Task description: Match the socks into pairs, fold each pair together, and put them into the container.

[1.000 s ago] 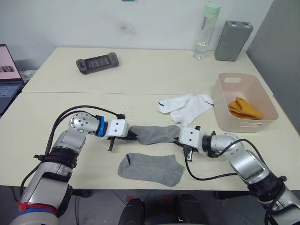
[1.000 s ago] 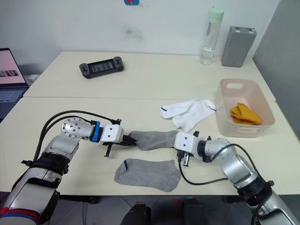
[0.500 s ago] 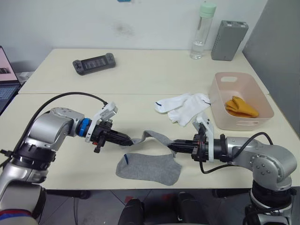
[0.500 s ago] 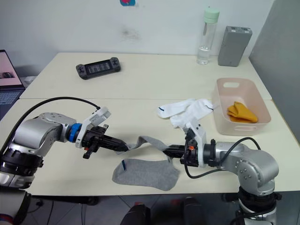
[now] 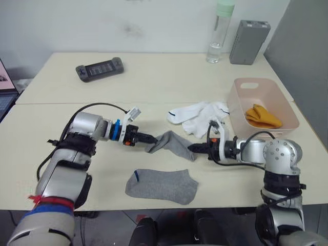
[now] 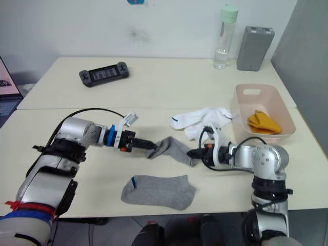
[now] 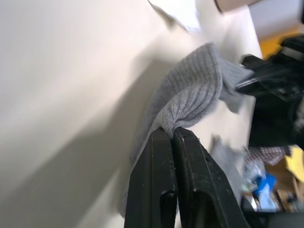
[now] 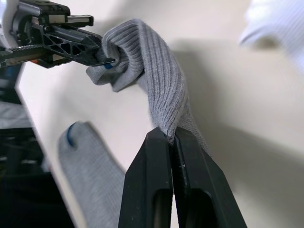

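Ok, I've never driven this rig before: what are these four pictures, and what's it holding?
It is a two-armed humanoid at a table. The two wide pictures come from its head camera; the two close ones look along each wrist's fingers. The left gripper and right gripper each pinch one end of a grey sock, slung between them. A second grey sock lies flat nearer the robot. Two white socks lie beside the pink container, which holds the folded orange pair. Farther back: a handheld game console, a water bottle, a grey box.

left tool (image 7: 172,134) pinching grey sock (image 7: 190,102), tabletop (image 7: 61,71)
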